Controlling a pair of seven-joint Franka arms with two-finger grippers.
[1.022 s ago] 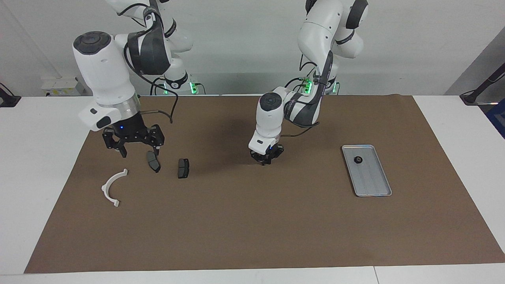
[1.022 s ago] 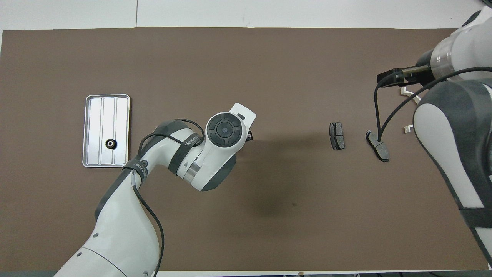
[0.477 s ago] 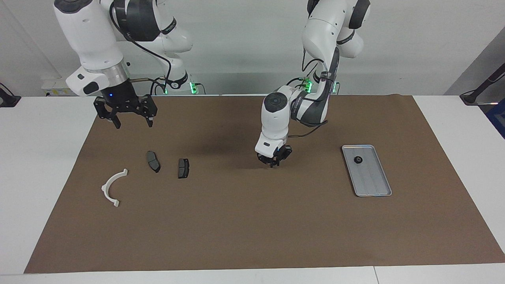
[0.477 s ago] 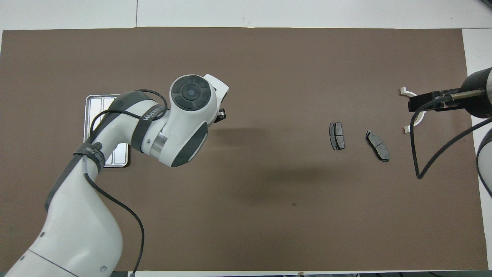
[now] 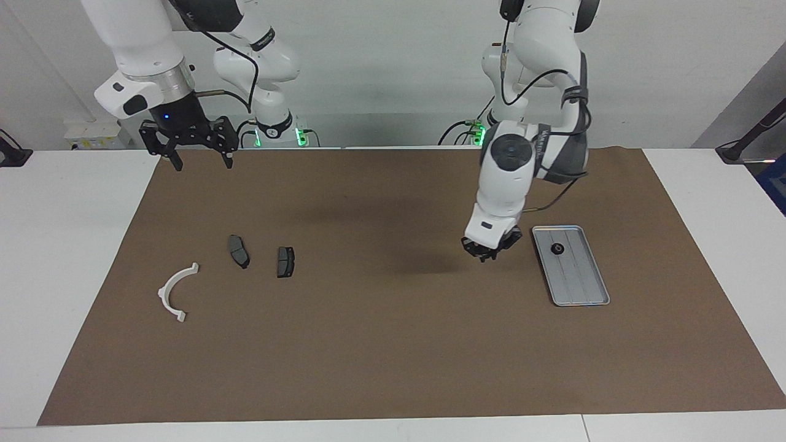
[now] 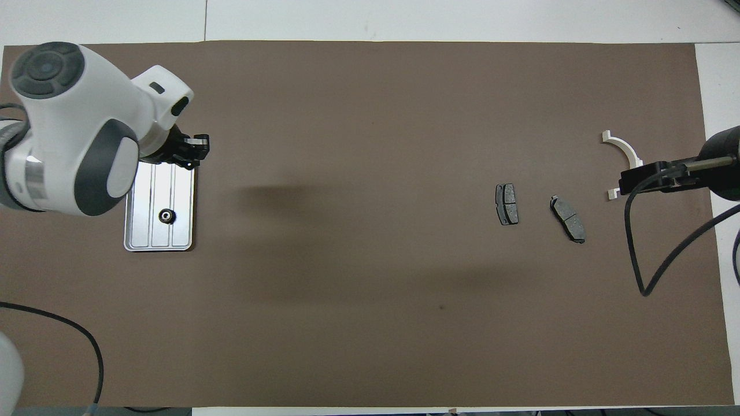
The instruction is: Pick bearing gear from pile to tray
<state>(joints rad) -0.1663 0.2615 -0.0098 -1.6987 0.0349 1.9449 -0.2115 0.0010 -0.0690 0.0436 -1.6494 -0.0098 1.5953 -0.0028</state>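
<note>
Left claw (image 5: 487, 253) now beside tray (image 5: 591, 293) (brown mat (image 5: 393, 344)), white walls

The left gripper (image 5: 489, 253), fingertips slightly apart, now hangs just beside the tray (image 5: 591, 293), at its nine o'clock; the right gripper (image 5: 198, 158) sits higher, at the mat's robot-side edge.

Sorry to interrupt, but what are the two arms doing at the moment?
The left gripper, mostly closed, hangs over the mat beside the metal tray; whether it holds anything cannot be seen. One small black gear already lies in the tray. The right gripper, open and empty, waits raised at its end of the table, with two brake pads and a white half-ring bracket on the mat.
</note>
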